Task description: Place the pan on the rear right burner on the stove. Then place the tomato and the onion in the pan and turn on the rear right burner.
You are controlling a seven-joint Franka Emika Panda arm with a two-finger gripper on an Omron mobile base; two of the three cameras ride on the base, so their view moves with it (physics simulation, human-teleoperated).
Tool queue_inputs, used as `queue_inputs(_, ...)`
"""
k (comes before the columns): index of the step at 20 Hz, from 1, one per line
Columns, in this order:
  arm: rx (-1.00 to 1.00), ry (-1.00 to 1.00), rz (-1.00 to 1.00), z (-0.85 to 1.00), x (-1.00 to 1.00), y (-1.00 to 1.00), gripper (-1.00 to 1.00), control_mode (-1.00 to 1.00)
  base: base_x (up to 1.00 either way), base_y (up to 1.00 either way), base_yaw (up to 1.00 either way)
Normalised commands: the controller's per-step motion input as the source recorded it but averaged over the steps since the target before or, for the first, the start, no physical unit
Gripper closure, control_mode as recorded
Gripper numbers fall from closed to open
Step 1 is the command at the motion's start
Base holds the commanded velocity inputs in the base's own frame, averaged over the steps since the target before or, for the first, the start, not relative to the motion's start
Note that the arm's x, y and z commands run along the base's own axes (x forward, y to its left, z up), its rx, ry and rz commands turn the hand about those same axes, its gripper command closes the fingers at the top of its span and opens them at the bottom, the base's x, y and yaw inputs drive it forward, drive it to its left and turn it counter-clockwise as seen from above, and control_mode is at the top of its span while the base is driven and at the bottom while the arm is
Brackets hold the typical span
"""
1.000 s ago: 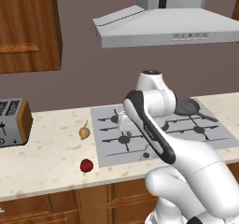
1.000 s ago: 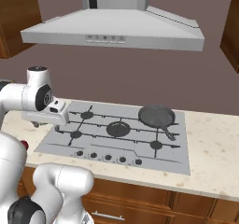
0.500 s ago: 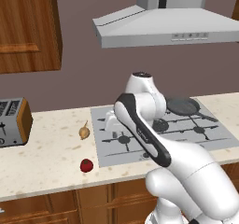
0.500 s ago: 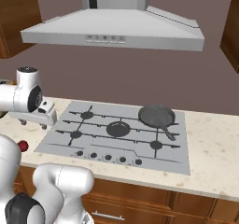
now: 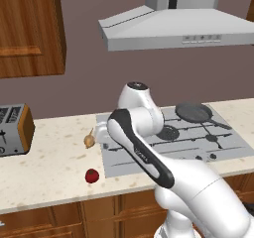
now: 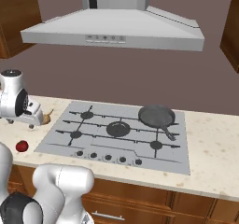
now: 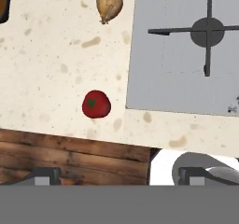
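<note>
The dark pan sits on the stove at its rear right, covering the rear right burner, with its handle pointing toward the front right. The tan onion lies on the counter just left of the stove. The red tomato rests nearer the counter's front edge. My gripper hangs open and empty above the counter by the stove's left edge, close to the onion, with the tomato below it.
A toaster stands at the counter's far left. A row of knobs lines the stove's front edge. A range hood hangs above the stove. The wooden cabinet front lies below the counter edge.
The arm has swung left, away from the pan, to the stove's left edge above the onion and tomato. The gripper stays open. The pan has not moved.
</note>
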Motion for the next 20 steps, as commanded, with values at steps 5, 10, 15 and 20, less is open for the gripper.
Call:
queue_inputs(5, 0.0, -0.05, 0.0, 0.0, 0.0, 0.46, -1.0, -1.0, 0.0, 0.0, 0.0)
queue_inputs(10, 0.0, 0.0, 0.0, 0.0, 0.05, 0.3, -1.0, -1.0, 0.0, 0.0, 0.0)
queue_inputs(15, 0.0, 0.02, 0.0, 0.0, 0.08, 0.1, -1.0, -1.0, 0.0, 0.0, 0.0)
queue_inputs(20, -0.01, 0.03, 0.0, -0.05, 0.05, 0.0, -1.0, -1.0, 0.0, 0.0, 0.0)
